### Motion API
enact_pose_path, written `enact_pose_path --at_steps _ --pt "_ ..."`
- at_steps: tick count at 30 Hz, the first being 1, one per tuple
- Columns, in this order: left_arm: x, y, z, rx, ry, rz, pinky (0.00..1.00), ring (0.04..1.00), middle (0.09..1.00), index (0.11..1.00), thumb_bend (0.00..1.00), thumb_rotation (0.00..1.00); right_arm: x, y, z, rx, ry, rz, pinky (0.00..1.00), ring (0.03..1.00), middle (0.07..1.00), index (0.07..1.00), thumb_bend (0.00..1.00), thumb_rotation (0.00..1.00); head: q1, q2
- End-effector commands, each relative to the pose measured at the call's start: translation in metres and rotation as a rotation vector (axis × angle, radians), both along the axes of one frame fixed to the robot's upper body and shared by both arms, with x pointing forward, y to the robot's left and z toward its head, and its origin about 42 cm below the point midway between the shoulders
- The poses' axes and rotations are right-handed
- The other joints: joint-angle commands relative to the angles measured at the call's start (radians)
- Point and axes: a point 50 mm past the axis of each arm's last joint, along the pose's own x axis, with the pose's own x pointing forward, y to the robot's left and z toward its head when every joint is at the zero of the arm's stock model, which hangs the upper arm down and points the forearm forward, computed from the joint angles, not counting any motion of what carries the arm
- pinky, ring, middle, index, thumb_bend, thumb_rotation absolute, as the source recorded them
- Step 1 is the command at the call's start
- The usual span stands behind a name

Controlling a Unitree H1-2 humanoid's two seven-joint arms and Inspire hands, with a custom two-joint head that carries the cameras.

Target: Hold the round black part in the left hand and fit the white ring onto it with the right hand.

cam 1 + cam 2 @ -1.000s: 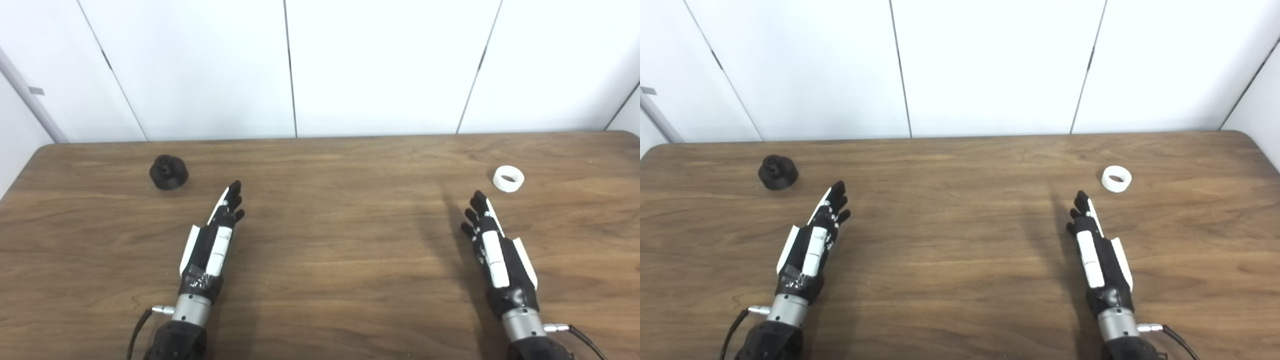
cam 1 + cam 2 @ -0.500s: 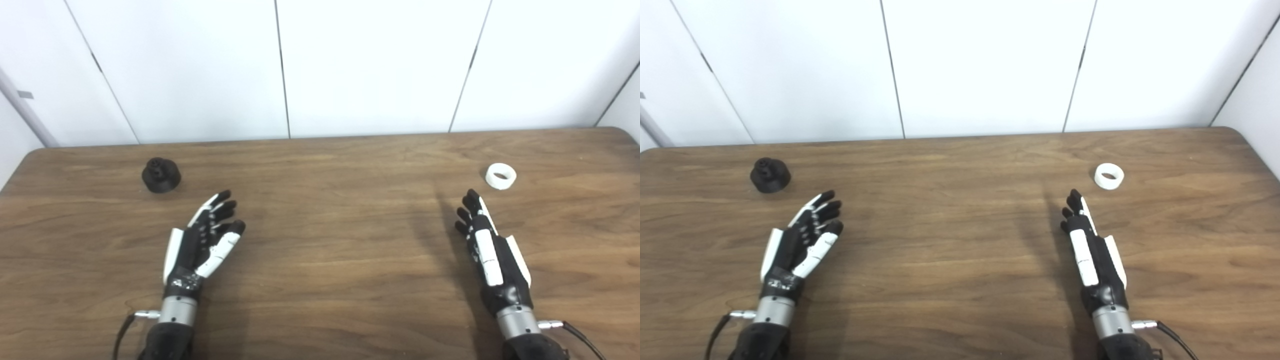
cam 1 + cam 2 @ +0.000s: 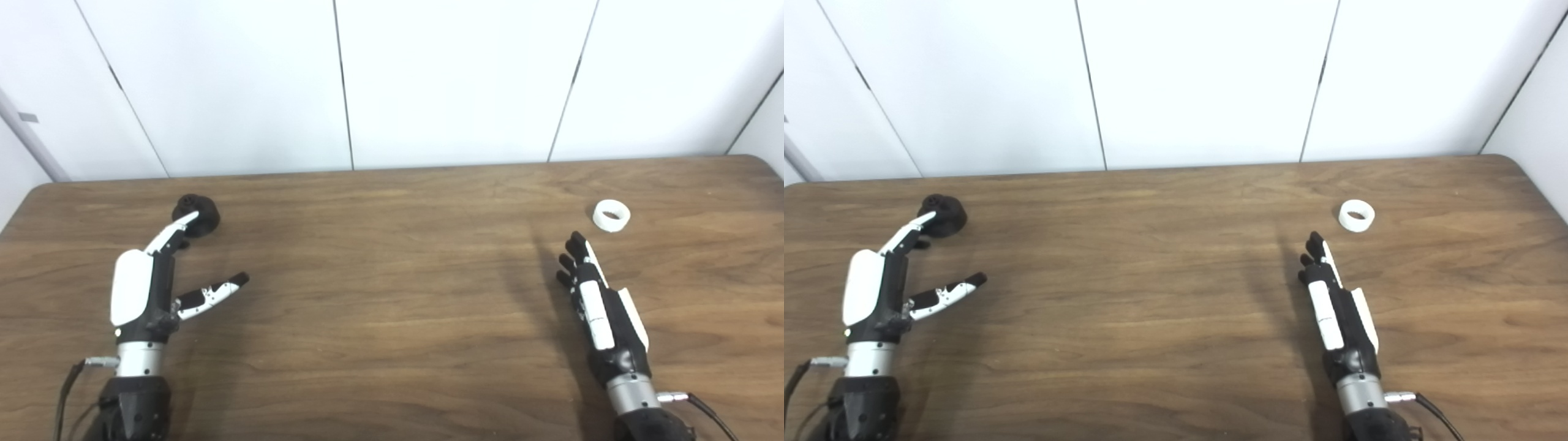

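Left hand (image 3: 147, 288) spread wide, fingertips at the round black part (image 3: 197, 214) far left on the table (image 3: 392, 318); it should straddle it squarely before closing. Right hand (image 3: 597, 300) flat, empty, fingers together, near the white ring (image 3: 611, 215)

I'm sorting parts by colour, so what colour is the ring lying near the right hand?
The ring is plain white; the left eye view shows it best.

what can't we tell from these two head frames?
- Both eye views: whether the left hand touches the round black part; its fingertips overlap the part's near side.
- Black part's top detail: too small, dark.
- Right hand: seen edge-on, palm hidden.
- White ring: inner profile too small.
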Motion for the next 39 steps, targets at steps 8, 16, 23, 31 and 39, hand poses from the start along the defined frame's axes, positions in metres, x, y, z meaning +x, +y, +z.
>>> enact_pose_path --at_steps 8,16,23,31,39 --pt "0.001 0.026 -0.030 0.032 -0.024 0.122 0.79 0.887 0.941 0.939 0.84 0.23 0.007 -0.005 0.014 -0.011 -0.069 0.014 0.95 0.973 0.994 1.000 0.44 1.00 0.070 -0.015" --pt "0.015 0.042 -0.036 -0.018 -0.025 0.203 0.85 0.934 0.981 0.990 0.82 0.34 0.009 -0.009 0.015 -0.001 -0.074 0.027 0.97 0.992 1.000 1.000 0.46 1.00 0.115 -0.027" --pt "0.029 0.049 -0.032 -0.042 0.043 0.235 0.86 0.949 0.993 0.997 0.84 0.39 0.008 -0.013 0.016 0.004 -0.074 0.029 0.98 0.989 1.000 1.000 0.44 1.00 0.143 -0.021" --pt "0.042 0.051 -0.018 -0.036 0.161 0.203 0.98 0.999 1.000 1.000 0.95 0.44 0.006 -0.023 0.020 0.005 -0.084 0.037 1.00 1.000 1.000 1.000 0.40 1.00 0.202 -0.010" --pt "0.055 0.048 -0.003 -0.065 0.318 0.112 1.00 1.000 1.000 1.000 1.00 0.48 0.006 -0.031 0.022 0.032 -0.085 0.047 1.00 1.000 1.000 1.000 0.36 1.00 0.265 -0.015"
